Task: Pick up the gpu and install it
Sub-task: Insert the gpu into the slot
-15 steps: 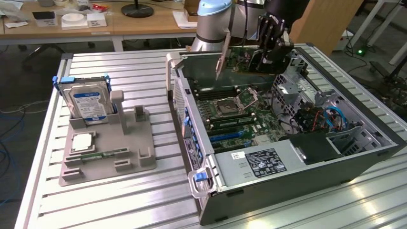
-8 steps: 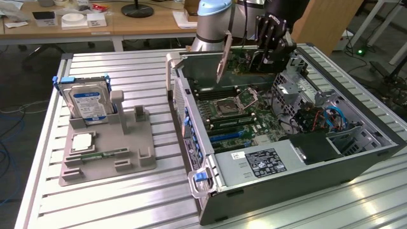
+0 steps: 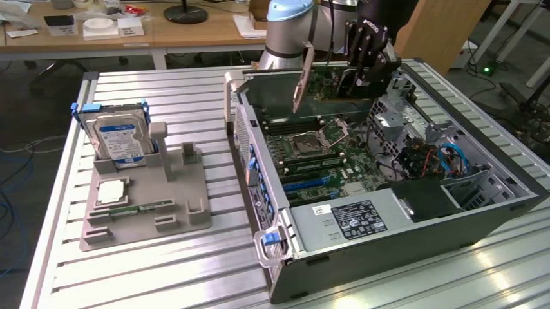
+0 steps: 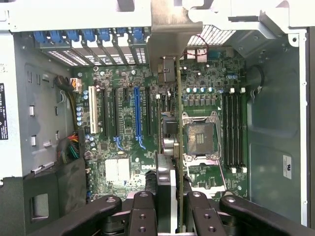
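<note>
My gripper [image 3: 365, 76] is shut on the gpu [image 3: 326, 89], a thin green card held on edge above the far end of the open computer case [image 3: 481, 212]. The card's silver bracket [image 3: 302, 80] points toward the exterior view's left. In the wrist view the gpu [image 4: 170, 147] appears edge-on between my black fingers [image 4: 142, 209], with its bracket [image 4: 167, 34] near the case's rear slot openings. It hangs over the motherboard [image 4: 123, 142], between the blue expansion slot [image 4: 137, 113] and the empty processor socket [image 4: 201, 137]. I cannot tell whether the card touches a slot.
On the exterior view's left stands a grey holder [image 3: 146, 206] with a blue-labelled hard drive [image 3: 120, 138], a small green memory stick [image 3: 138, 209] and a processor chip [image 3: 112, 191]. Cables [image 3: 429, 161] and a power supply [image 3: 352, 219] sit inside the case.
</note>
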